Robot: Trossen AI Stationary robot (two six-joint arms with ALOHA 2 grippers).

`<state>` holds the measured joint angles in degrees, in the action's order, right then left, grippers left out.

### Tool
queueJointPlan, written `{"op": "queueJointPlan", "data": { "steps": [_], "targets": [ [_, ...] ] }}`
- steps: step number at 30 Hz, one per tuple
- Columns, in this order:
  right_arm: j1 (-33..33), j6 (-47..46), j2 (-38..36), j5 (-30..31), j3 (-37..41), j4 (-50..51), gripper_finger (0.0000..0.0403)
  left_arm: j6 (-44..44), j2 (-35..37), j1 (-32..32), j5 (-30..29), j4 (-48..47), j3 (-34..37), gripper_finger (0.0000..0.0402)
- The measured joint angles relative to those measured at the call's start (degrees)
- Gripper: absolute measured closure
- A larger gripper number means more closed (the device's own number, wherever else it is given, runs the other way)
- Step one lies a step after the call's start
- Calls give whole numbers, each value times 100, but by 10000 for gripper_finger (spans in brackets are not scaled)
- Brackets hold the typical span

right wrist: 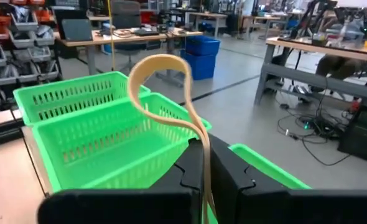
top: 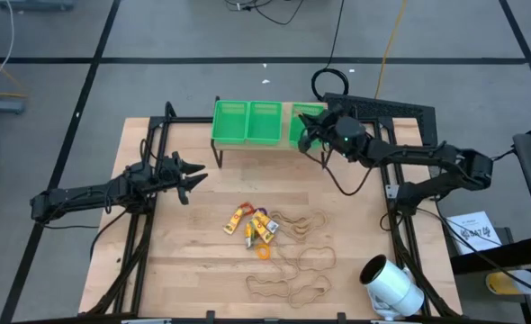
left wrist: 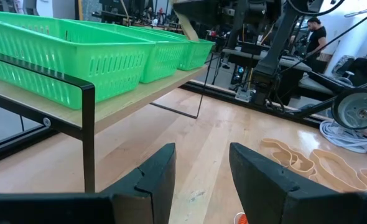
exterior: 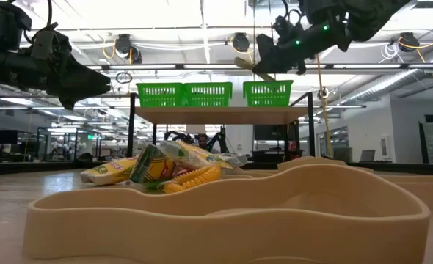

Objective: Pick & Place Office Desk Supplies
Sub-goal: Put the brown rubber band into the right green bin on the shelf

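My right gripper (top: 305, 135) hovers over the rightmost green basket (top: 307, 115) of three on a raised shelf and is shut on a tan rubber band (right wrist: 161, 63). In the low view it (exterior: 266, 60) hangs above that basket (exterior: 268, 92). My left gripper (top: 193, 176) is open and empty above the table's left half, short of the shelf; its fingers (left wrist: 152, 177) point across the table toward its right side. Yellow packets (top: 252, 225), an orange ring (top: 263, 254) and loose tan rubber bands (top: 297, 220) lie flat on the wood at the table's middle. My right gripper pinches the tan rubber band between its two fingers, on a stretch of the loop (right wrist: 204, 148) where both strands run together. The free loop (right wrist: 147, 67) curls out past the fingertips. The band is lifted clear, above the basket.
A black-framed shelf (top: 219, 151) carries the three green baskets (top: 247, 121) at the table's far side. A large white cylinder (top: 391, 284) lies at the near right corner. More rubber bands (top: 288, 286) lie near the near edge. A person (left wrist: 314, 31) stands in the room beyond.
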<state>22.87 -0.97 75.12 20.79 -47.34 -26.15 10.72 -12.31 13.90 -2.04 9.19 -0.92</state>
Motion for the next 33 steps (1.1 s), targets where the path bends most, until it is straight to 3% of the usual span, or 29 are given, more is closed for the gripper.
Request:
{"op": "queueJointPlan", "data": {
  "steps": [5,11,24,29,33],
  "targets": [
    [2,17,-7,359,174,-2,397,2,0,0,0,2,0,243],
    [2,15,-12,342,209,-9,392,0,1,-1,0,2,0,243],
    [2,104,-12,344,211,-13,322,1,-1,1,0,2,0,243],
    [2,637,-12,362,211,-13,302,1,0,1,0,2,1,243],
    [-23,1155,-81,969,220,16,290,0,1,-1,0,2,1,243]
  ]
}}
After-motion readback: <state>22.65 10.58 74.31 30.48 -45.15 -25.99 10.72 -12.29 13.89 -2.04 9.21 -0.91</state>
